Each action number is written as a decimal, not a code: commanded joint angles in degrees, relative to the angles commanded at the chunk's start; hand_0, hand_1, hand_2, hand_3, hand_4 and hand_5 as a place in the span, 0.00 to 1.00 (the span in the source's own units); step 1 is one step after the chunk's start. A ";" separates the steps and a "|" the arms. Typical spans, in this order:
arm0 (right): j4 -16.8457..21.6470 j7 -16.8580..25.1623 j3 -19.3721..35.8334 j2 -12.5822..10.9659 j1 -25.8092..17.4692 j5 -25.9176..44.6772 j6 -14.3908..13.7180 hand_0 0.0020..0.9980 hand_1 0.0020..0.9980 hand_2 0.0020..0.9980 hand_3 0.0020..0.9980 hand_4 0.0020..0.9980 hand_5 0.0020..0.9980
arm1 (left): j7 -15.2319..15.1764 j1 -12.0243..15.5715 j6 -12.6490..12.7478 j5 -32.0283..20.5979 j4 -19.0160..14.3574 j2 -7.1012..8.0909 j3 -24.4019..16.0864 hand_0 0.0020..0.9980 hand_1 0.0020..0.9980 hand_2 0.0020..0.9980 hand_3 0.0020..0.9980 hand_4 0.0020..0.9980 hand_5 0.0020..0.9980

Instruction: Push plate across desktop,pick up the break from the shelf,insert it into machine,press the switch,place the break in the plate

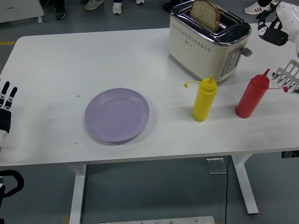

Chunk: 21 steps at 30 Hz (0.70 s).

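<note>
White worktop [70,56]: bread [205,14] stands upright in the toaster [208,39], far right; right hand [273,33] nearer, can't tell its grip; left hand [6,105] open.

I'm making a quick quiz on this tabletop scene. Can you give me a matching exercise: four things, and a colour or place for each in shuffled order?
Things:
1. plate
2. bread slice
3. squeeze bottle nearer the plate
4. squeeze bottle nearer the table's right edge

Descriptions:
A. red
B. lilac, empty
C. standing in the toaster slot
D. yellow

Pairs: 1-B, 2-C, 3-D, 4-A
</note>
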 joint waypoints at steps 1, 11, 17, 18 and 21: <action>0.07 0.03 -0.12 -0.13 -0.20 -0.34 0.52 0.35 0.43 0.64 0.57 0.28 0.45 | 0.00 0.05 0.01 0.00 0.01 -0.01 0.00 0.82 0.86 0.92 0.84 0.65 1.00; -1.94 0.82 -2.95 -0.01 0.30 -1.46 3.42 0.34 0.43 0.63 0.57 0.28 0.47 | -0.03 0.26 0.02 -0.01 0.03 -0.05 0.06 0.82 0.86 0.92 0.84 0.65 1.00; -4.01 1.07 -4.67 0.39 1.05 -1.56 4.35 0.35 0.43 0.63 0.56 0.28 0.48 | -0.04 0.22 0.03 -0.03 0.04 -0.03 0.05 0.82 0.86 0.92 0.84 0.65 1.00; -4.31 1.11 -4.92 0.44 1.18 -1.55 4.44 0.35 0.43 0.63 0.56 0.28 0.48 | -0.04 0.20 0.03 -0.03 0.03 -0.02 0.04 0.82 0.86 0.92 0.84 0.65 1.00; -5.38 1.20 -5.58 0.69 1.55 -1.52 4.70 0.35 0.43 0.63 0.56 0.28 0.48 | -0.05 0.13 0.04 -0.04 0.04 -0.03 0.00 0.82 0.86 0.92 0.84 0.65 1.00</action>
